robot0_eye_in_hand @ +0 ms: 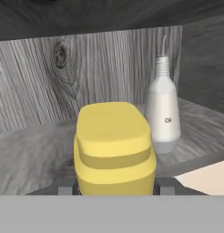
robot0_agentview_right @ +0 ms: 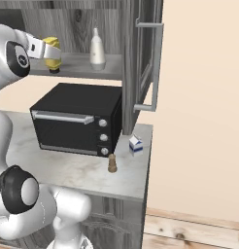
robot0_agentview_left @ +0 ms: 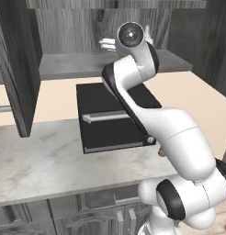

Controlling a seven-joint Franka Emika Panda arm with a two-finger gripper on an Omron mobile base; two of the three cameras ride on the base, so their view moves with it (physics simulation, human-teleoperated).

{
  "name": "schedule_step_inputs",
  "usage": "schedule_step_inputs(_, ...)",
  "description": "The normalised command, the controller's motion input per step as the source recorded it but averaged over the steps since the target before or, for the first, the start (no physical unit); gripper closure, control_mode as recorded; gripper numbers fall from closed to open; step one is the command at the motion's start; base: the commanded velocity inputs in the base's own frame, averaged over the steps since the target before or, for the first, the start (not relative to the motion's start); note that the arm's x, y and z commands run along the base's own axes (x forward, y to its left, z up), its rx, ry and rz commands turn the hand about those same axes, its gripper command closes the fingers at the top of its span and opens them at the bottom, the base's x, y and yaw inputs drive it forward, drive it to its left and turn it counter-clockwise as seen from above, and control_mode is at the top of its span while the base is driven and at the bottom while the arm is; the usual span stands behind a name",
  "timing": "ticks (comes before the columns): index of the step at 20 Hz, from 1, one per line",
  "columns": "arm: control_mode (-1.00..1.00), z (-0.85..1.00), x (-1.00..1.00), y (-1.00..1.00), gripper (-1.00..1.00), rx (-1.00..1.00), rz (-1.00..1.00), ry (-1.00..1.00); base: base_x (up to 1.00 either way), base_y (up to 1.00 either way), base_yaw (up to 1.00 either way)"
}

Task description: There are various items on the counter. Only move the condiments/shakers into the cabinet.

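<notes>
The yellow squeeze bottle [robot0_agentview_right: 53, 54] is being held clamped in the pincer [robot0_agentview_right: 49, 52] at the left of the cabinet [robot0_agentview_right: 128, 58], just over its grey shelf [robot0_agentview_right: 85, 68]. To its right, the white narrow-necked bottle [robot0_agentview_right: 96, 49] is standing upright on that shelf. Below, the black toaster oven [robot0_agentview_right: 77, 119] is sitting on the desk [robot0_agentview_right: 82, 170], with the brown wooden shaker [robot0_agentview_right: 112, 163] and then the blue-and-white box [robot0_agentview_right: 135, 144] being seen further right.

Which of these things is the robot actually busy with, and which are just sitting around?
Part of the job:
- yellow squeeze bottle, gripped between the fingers over the cabinet shelf
- white bottle, standing on that shelf
- brown wooden shaker, on the counter

Just lying about:
- black toaster oven
- small blue-and-white box, beside the oven
</notes>
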Motion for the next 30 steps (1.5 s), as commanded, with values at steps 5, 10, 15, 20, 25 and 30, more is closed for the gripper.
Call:
schedule_step_inputs(5, -1.00, -0.16, 0.03, 0.00, 1.00, -0.03, 0.00, 0.05, 0.00, 0.00, 0.00)
schedule_step_inputs(10, -1.00, 0.02, 0.00, 0.00, 1.00, 0.00, 0.00, 0.00, 0.00, 0.00, 0.00)
schedule_step_inputs(15, -1.00, 0.13, 0.00, 0.00, 1.00, -0.01, 0.00, -0.06, 0.00, 0.00, 0.00)
schedule_step_inputs(20, -1.00, 0.00, 0.09, 0.00, 1.00, -0.03, 0.00, -0.03, 0.00, 0.00, 0.00)
schedule_step_inputs(25, -1.00, -0.11, 0.29, 0.00, 1.00, -0.02, 0.00, 0.00, 0.00, 0.00, 0.00)
schedule_step_inputs(30, -1.00, -0.07, 0.35, 0.00, 1.00, 0.00, 0.00, 0.00, 0.00, 0.00, 0.00)
